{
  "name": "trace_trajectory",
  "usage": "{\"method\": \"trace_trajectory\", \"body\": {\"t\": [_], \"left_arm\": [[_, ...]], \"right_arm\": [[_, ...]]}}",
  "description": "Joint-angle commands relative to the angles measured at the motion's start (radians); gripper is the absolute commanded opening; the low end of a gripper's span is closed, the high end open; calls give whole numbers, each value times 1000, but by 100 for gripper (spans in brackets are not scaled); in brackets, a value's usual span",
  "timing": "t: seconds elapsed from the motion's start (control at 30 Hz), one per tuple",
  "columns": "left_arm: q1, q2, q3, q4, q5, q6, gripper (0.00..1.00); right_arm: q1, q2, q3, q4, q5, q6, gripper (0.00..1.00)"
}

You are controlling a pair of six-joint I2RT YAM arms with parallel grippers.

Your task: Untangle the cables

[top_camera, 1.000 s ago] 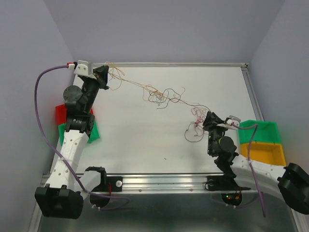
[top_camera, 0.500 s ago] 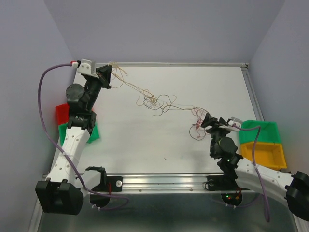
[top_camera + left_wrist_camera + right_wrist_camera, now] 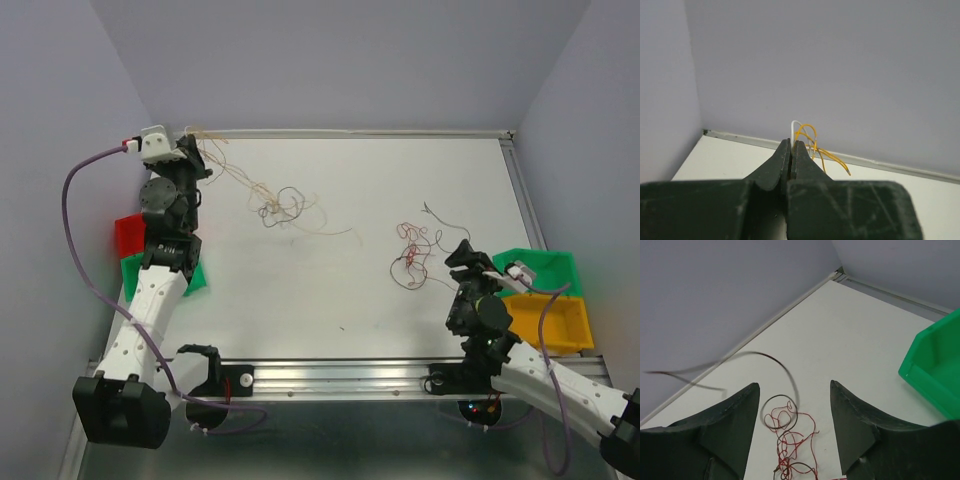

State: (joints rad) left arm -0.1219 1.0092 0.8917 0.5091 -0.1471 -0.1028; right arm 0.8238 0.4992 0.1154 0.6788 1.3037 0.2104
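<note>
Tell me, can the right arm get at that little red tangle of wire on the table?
Probably yes. The right gripper is open, and the red tangle lies on the bare table just ahead of it, with a dark wire arching up in between.

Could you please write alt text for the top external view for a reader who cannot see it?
Two separate clumps lie on a white table: thin yellow and orange wires trailing from the shut left gripper at the far-left corner, and thin red and dark wires beside the open right gripper.
</note>
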Motion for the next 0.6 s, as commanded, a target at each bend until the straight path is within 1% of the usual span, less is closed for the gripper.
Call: {"method": "trace_trajectory", "body": {"t": [0.0,0.03,0.1,0.13,0.17,0.2,0.27,0.3,0.33,0.37,0.43,0.47,0.53,0.57], "left_arm": [[24,-55,-10,95,-137,-17,0],[24,-60,-16,100,-65,-15,0],[24,-60,-23,106,4,-40,0],[24,-54,-23,115,36,-41,0],[24,-47,-30,127,78,-40,0],[24,-37,-34,140,198,-40,0],[22,-20,-31,155,330,-41,0],[21,-11,-19,155,383,-46,0],[15,-3,-14,157,471,-52,0],[11,11,-5,152,527,-51,0],[10,11,-5,151,549,-51,0],[7,6,-8,154,550,-46,0],[4,-4,-10,157,583,-44,0],[-2,-17,-11,160,599,-44,0]], "right_arm": [[-6,-62,-48,-44,82,26,64],[-6,-67,-48,-47,74,29,65],[-6,-65,-45,-53,81,37,66],[-6,-62,-42,-58,62,37,67],[-6,-50,-40,-61,28,27,70],[-6,-42,-33,-70,-28,17,74],[-6,-15,-22,-77,-189,-2,79],[-6,4,-13,-78,-349,-8,84],[-8,57,-2,-76,-418,-3,86],[-6,87,27,-61,-536,-9,88],[-6,159,53,-36,-637,-20,90],[-6,236,67,17,-738,-46,90],[-6,309,73,85,-812,-66,91],[-6,391,78,150,-840,-77,91]]}}
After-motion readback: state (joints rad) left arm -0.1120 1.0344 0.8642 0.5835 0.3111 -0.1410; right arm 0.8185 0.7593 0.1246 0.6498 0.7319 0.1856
